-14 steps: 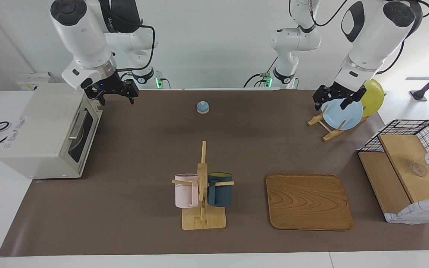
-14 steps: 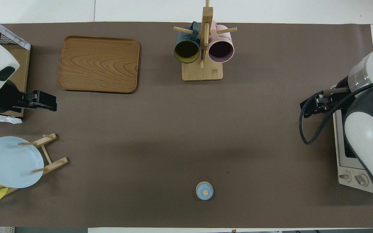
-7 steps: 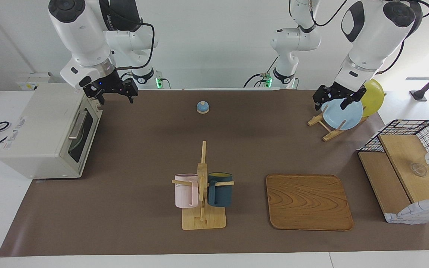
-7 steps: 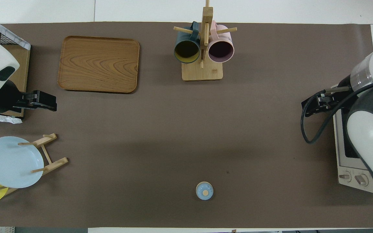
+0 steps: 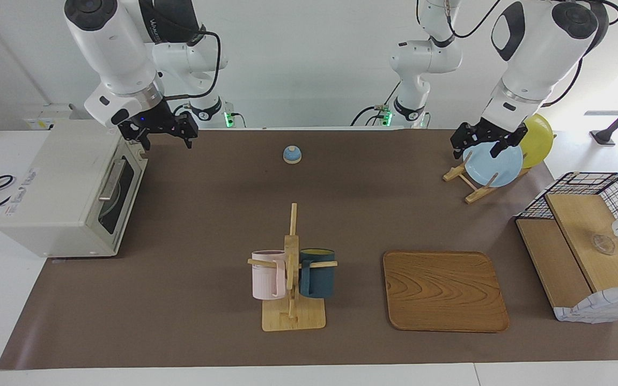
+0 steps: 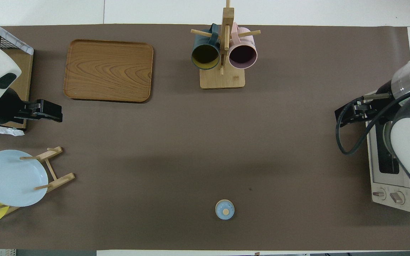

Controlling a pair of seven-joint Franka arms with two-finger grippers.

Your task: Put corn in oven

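Shifted slightly since earlier, right tool (image 5: 165, 135) hangs empty, fingers apart, over the oven (image 5: 67, 187) corner; no corn visible—open door squarely.

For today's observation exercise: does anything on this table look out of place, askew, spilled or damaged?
Nothing is spilled, tipped or broken. One oddity: no corn is visible anywhere, and the oven has its door shut. Both mugs hang on the mug rack, and the plates stand in their rack.

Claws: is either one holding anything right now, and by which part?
Nothing is held. The right claw hangs empty above the oven, whose door is shut. The left claw hangs empty over the plate rack. No corn is in view.
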